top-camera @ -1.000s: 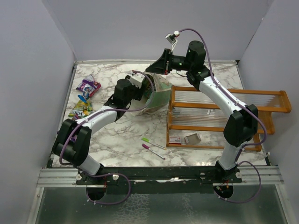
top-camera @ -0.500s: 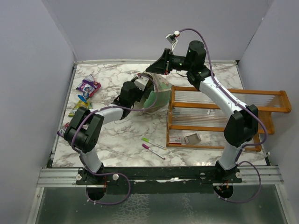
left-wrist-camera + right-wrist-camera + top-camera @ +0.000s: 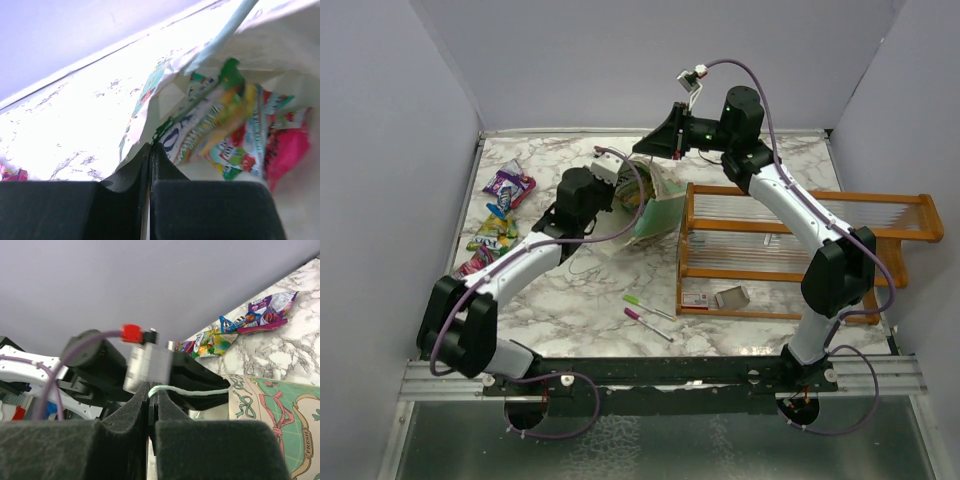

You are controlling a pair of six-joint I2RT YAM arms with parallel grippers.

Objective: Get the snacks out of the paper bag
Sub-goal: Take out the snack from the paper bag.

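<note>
Seen from above, a marble table (image 3: 560,300) holds two robot arms reaching towards its far edge. At the far left of the table four snacks lie loose in a ragged line running front to back: a purple packet (image 3: 508,185) farthest away, then a small blue packet (image 3: 500,210), a yellow-green packet (image 3: 492,237) and a pink packet (image 3: 470,265) nearest the arms. Right of them, the left arm stretches to one paper bag (image 3: 660,205), mint green and white, tipped over with its mouth facing left. The left gripper (image 3: 151,147) is inside that mouth, its fingers pressed together on the corner of a green and yellow packet (image 3: 210,117). Beside this packet in the bag are a multicoloured packet (image 3: 250,135) and another pink packet (image 3: 287,150), so three show there, though the view is blurred. Above the bag, the right gripper (image 3: 150,392) is closed tight on a thin white string handle (image 3: 185,391), holding the bag's top edge up. In front of the bag, nearer the arms, two pens lie side by side, one green pen (image 3: 647,306) and one pink pen (image 3: 648,325). On the right stands one orange wooden rack (image 3: 800,197), touching the bag's right side, with a small box (image 3: 731,297) and a small card (image 3: 696,299) lying at its near left corner.
</note>
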